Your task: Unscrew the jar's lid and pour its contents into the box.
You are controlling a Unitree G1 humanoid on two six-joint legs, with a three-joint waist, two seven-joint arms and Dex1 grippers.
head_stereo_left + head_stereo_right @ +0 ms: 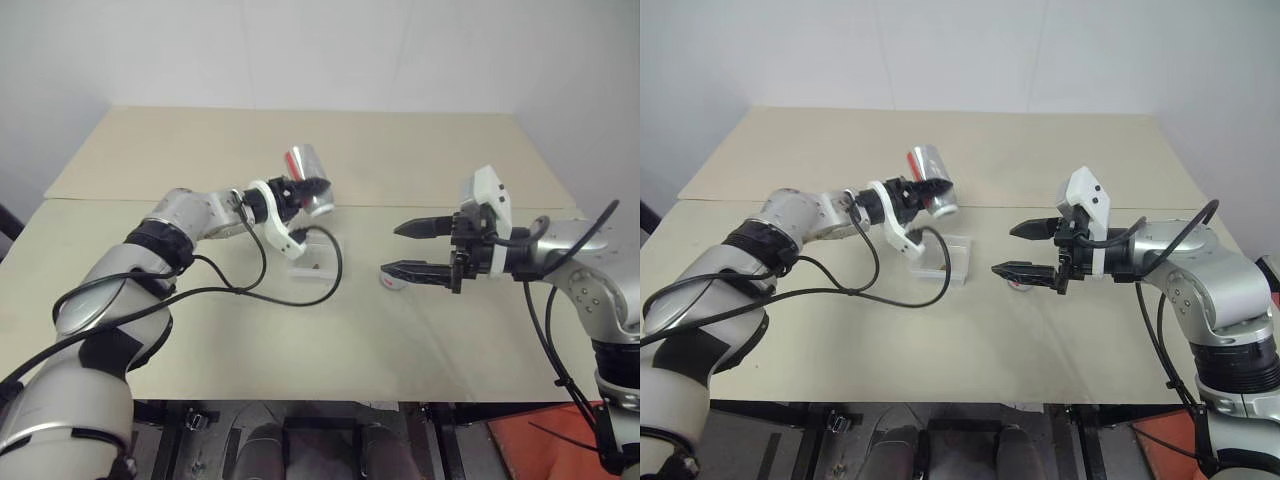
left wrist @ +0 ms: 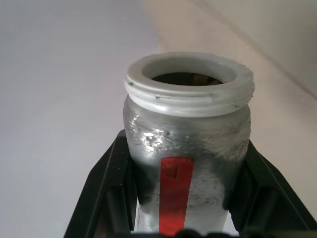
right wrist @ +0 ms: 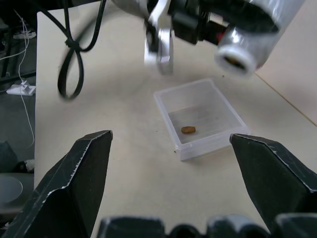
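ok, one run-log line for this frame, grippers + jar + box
left gripper: shut on jar, lid off, tipped above box | right gripper: open, empty | box: one brown bit inside | lid: on table

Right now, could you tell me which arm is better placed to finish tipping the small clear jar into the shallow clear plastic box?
Left. The left gripper is shut on the lidless clear jar, already tilted near the clear plastic box. The right gripper hangs open, holding nothing.

Left gripper jaws clamped — right gripper jaws wide, empty.
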